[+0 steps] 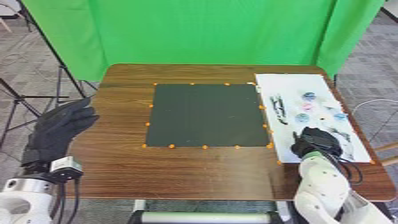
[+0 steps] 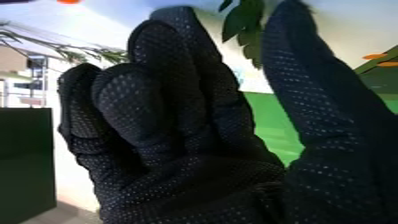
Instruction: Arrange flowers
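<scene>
At the lower part of the white sheet point(image 1: 274, 90) on the right of the table is my right hand point(image 1: 316, 142). Small blue flowers point(image 1: 302, 117) and a pink flower point(image 1: 308, 107) lie on that sheet, beside a dark thin stem point(image 1: 279, 109). In the right wrist view my right hand point(image 2: 182, 115) has relaxed fingers and the thumb apart, with nothing visibly gripped. Green leaves point(image 2: 242, 24) show behind the gap beside the thumb, and a leafy sprig point(image 2: 78, 50) is farther off. My left hand point(image 1: 62, 125) is beside the table's left edge, fingers straight and open.
A dark square mat point(image 1: 207, 115) lies mid-table, with small orange markers point(image 1: 205, 147) around its edges. Bare brown tabletop point(image 1: 191, 172) lies between it and the front edge. A green backdrop point(image 1: 213, 32) hangs behind the table, and a thin black stand point(image 1: 62, 75) stands to the left.
</scene>
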